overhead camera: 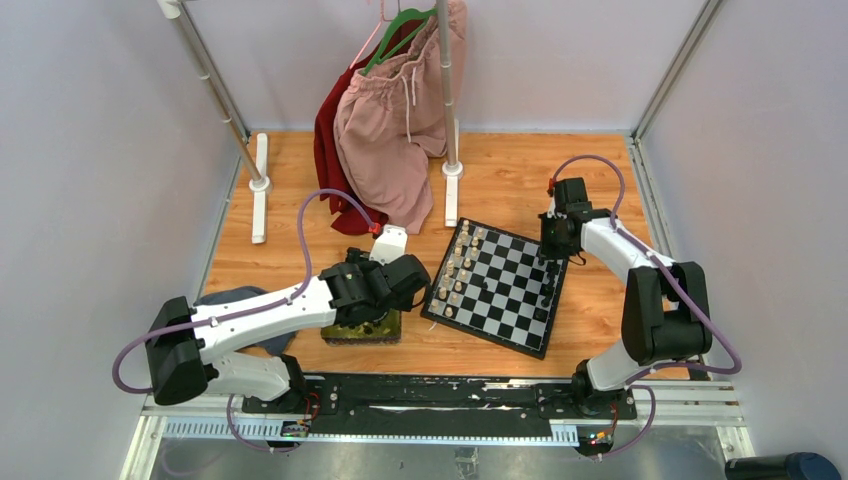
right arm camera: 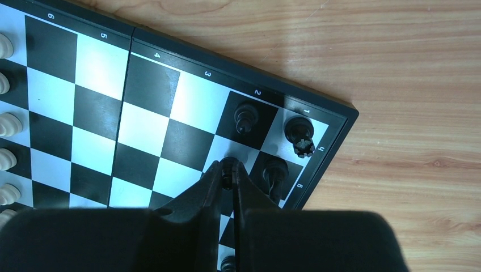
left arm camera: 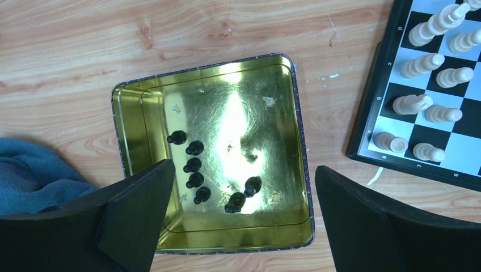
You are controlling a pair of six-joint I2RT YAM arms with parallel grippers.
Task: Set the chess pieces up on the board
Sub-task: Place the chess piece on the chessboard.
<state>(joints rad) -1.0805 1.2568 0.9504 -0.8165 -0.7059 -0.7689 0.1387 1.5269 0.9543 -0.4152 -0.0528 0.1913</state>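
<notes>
Black chess pieces (left arm camera: pixel 194 164) half set up: right tool (right arm camera: pixel 228 170) seating one near the board (right arm camera: pixel 96 73) corner; left tool (left arm camera: pixel 243 170) poised over the tray (left arm camera: pixel 131 119).
Top view: the checked board lies angled on the wooden counter (overhead camera: pixel 520 180); cream pieces (overhead camera: pixel 455 270) fill its left ranks. Left wrist view: left tool spread wide above glossy, scuffed brass-yellow tin; seven small turned pieces lie loose inside. Right wrist view: right tool pinches a slim black piece over a light second-rank square; contact cannot be told; three neighbours stand close; next, probably, a gentle release and straight lift.
</notes>
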